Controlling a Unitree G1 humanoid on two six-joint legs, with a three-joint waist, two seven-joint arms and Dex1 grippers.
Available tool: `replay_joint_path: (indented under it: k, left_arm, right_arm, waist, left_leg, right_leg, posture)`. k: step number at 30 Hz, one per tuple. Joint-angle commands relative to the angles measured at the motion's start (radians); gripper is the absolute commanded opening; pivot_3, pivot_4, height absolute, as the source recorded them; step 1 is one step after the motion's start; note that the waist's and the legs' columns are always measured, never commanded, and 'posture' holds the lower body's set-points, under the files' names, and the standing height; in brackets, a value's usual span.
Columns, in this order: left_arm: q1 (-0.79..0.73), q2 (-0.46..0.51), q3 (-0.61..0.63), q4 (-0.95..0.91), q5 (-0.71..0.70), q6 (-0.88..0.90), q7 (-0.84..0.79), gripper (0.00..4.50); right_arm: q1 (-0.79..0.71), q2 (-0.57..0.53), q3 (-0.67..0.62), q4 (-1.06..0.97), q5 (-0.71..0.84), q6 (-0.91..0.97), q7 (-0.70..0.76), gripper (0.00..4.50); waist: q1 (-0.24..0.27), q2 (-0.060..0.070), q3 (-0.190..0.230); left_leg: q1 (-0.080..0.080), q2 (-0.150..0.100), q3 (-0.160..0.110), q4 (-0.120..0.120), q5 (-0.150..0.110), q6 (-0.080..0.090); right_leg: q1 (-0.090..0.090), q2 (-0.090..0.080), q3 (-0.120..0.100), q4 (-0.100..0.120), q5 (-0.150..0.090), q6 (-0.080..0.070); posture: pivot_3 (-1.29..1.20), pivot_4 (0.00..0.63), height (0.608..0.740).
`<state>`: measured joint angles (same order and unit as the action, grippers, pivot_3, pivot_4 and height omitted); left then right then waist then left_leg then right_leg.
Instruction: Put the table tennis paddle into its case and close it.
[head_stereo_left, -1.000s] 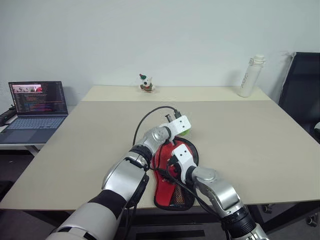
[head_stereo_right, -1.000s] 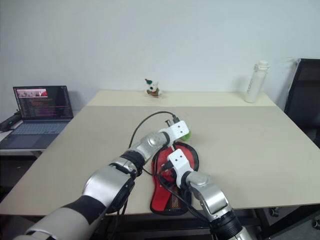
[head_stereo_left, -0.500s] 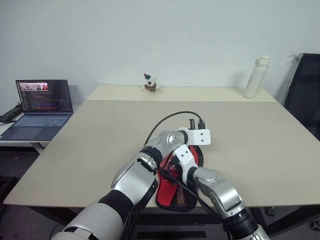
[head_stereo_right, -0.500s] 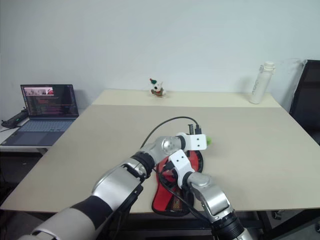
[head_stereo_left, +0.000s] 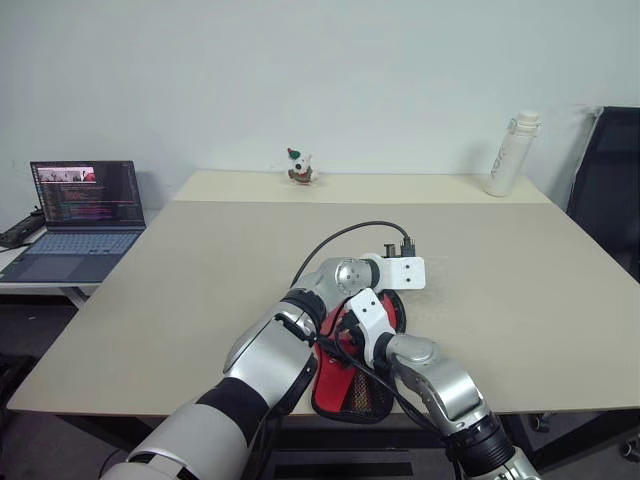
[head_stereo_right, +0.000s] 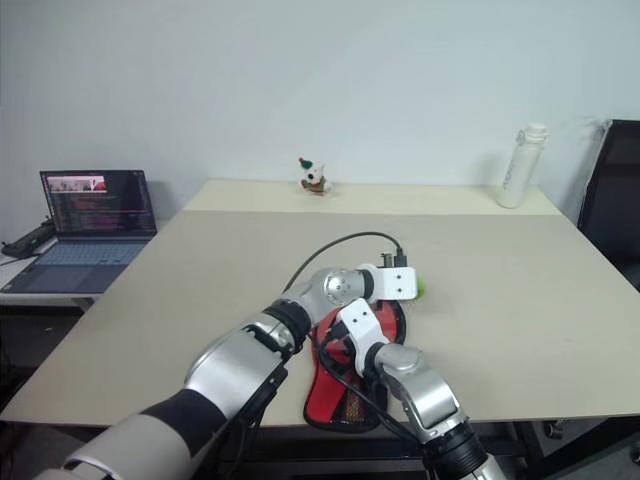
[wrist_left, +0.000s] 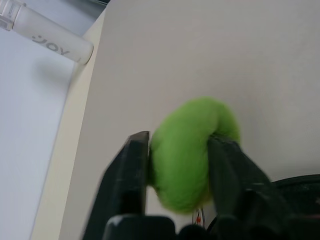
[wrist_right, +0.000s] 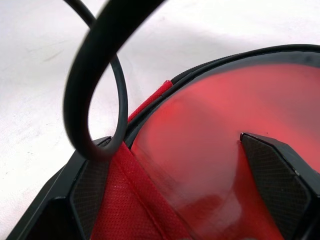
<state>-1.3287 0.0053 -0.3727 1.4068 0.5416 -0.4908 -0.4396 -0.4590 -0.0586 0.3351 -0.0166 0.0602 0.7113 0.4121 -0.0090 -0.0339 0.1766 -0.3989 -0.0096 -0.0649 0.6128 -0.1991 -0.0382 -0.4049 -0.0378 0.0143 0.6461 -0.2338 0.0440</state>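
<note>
On the table (head_stereo_left: 200, 270): a figurine (head_stereo_left: 298, 167) at the far edge, a white bottle (head_stereo_left: 508, 153) at the far right corner. A laptop (head_stereo_left: 75, 210) sits left of the table, a black chair (head_stereo_left: 610, 180) right.

The soft zip case (head_stereo_left: 352, 385) on the pale beige desk (head_stereo_left: 200, 270) has a red face with a black rim and a dark mesh pocket at its near end. In the right wrist view, the smooth face of the table tennis paddle (wrist_right: 215, 150) is bright glossy red, beside woven red fabric and a black edge. The fuzzy round tab (wrist_left: 187, 150) between the black fingers (wrist_left: 131, 175) of the left arm is lime green. At the far edge stand a white bottle (head_stereo_left: 508, 153) with grey lettering and a small white figurine (head_stereo_left: 299, 168) with red and green details. The laptop (head_stereo_left: 75, 215) is dark grey.
</note>
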Motion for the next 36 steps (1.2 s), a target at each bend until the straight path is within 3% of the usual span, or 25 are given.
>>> replay_joint_path:
  k: [1, 9, 15, 21, 29, 36]
  left_arm:
    - [-0.030, -0.001, 0.051, -0.047, -0.053, 0.043, 0.003, 2.26]
    - [-0.008, 0.116, 0.214, -0.079, -0.217, 0.075, -0.087, 2.26]
    - [0.105, 0.210, 0.389, -0.142, -0.444, 0.130, -0.400, 2.26]
    - [0.253, 0.265, 0.457, -0.282, -0.603, 0.280, -0.695, 2.26]
    - [0.368, 0.258, 0.382, -0.436, -0.613, 0.419, -0.795, 2.26]
    - [0.327, 0.224, 0.255, -0.313, -0.474, 0.292, -0.687, 2.26]
  right_arm:
    - [0.033, 0.003, 0.017, 0.112, 0.005, 0.061, 0.010, 4.50]
    - [0.018, 0.006, -0.024, 0.012, 0.070, 0.077, 0.060, 4.50]
    - [0.031, -0.077, -0.106, -0.240, 0.209, 0.200, 0.148, 4.50]
    - [0.065, -0.191, -0.205, -0.442, 0.351, 0.316, 0.199, 4.50]
    - [0.030, -0.344, -0.329, -0.448, 0.440, 0.310, 0.247, 4.50]
    - [-0.037, -0.609, -0.230, -0.206, 0.199, -0.028, 0.338, 4.50]
  waist:
    - [-0.006, 0.000, 0.000]
    - [-0.027, 0.000, 0.000]
    - [-0.026, 0.000, 0.000]
    - [-0.024, 0.000, 0.001]
    - [-0.022, 0.000, 0.001]
    - [-0.020, 0.000, 0.001]
  left_leg:
    - [0.000, 0.000, 0.000, 0.000, 0.000, 0.000]
    - [0.000, 0.001, 0.000, 0.000, 0.000, 0.000]
    - [0.000, 0.001, 0.000, 0.000, 0.000, 0.000]
    - [-0.002, 0.001, -0.001, 0.000, 0.000, 0.000]
    - [-0.002, 0.001, -0.001, 0.000, 0.000, 0.000]
    - [-0.002, 0.001, 0.001, 0.001, 0.000, 0.000]
  right_leg:
    - [0.000, 0.000, 0.000, 0.000, 0.000, 0.000]
    - [0.000, 0.001, 0.000, 0.001, 0.000, 0.000]
    - [-0.001, 0.001, 0.000, 0.001, 0.000, 0.000]
    - [-0.002, 0.001, -0.001, 0.000, 0.000, 0.000]
    - [-0.002, 0.001, 0.000, 0.001, 0.000, -0.001]
    - [-0.001, 0.001, 0.001, 0.000, 0.000, 0.000]
  posture:
    - [0.00, 0.150, 0.740]
    - [0.00, 0.150, 0.740]
    - [0.00, 0.150, 0.740]
    - [0.00, 0.150, 0.740]
    - [0.00, 0.150, 0.740]
    - [0.00, 0.150, 0.740]
